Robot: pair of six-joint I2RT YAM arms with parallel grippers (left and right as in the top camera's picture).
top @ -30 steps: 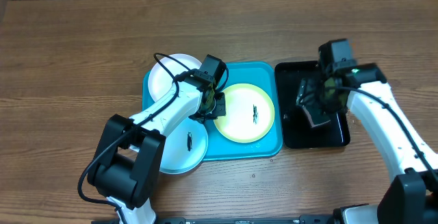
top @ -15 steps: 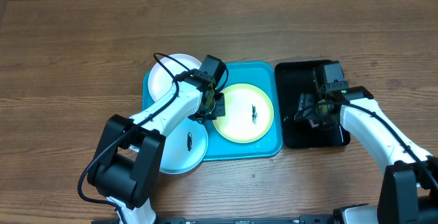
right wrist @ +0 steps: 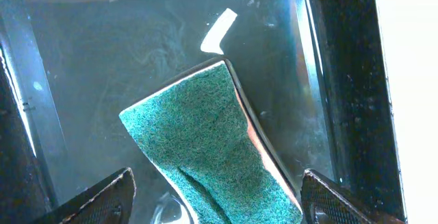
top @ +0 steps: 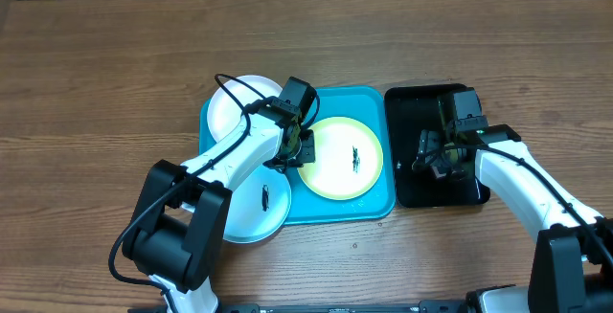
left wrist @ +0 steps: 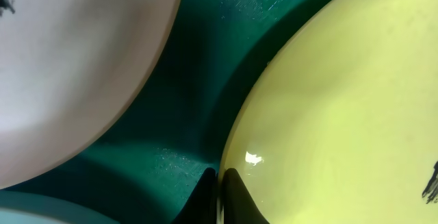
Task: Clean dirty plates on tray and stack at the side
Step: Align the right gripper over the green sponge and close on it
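Observation:
The yellow-green plate (top: 342, 157) with a dark smear lies on the turquoise tray (top: 383, 206). My left gripper (top: 301, 147) is shut on its left rim, as the left wrist view (left wrist: 220, 196) shows, with the plate (left wrist: 342, 101) to the right. The white plate (top: 233, 110) sits at the tray's far left corner, and shows in the left wrist view (left wrist: 68, 66). The pale blue plate (top: 251, 210), smeared, lies at the tray's near left. My right gripper (right wrist: 215, 203) is open, its fingers either side of a green scouring sponge (right wrist: 205, 142) in the black tray (top: 421, 112).
The glossy black tray stands right of the turquoise tray. A small white scrap (right wrist: 219, 31) lies in it beyond the sponge. Bare wooden table (top: 105, 74) lies all round.
My right arm has come down over the black tray and now sits low with open fingers around the sponge. The left arm and plates have not moved.

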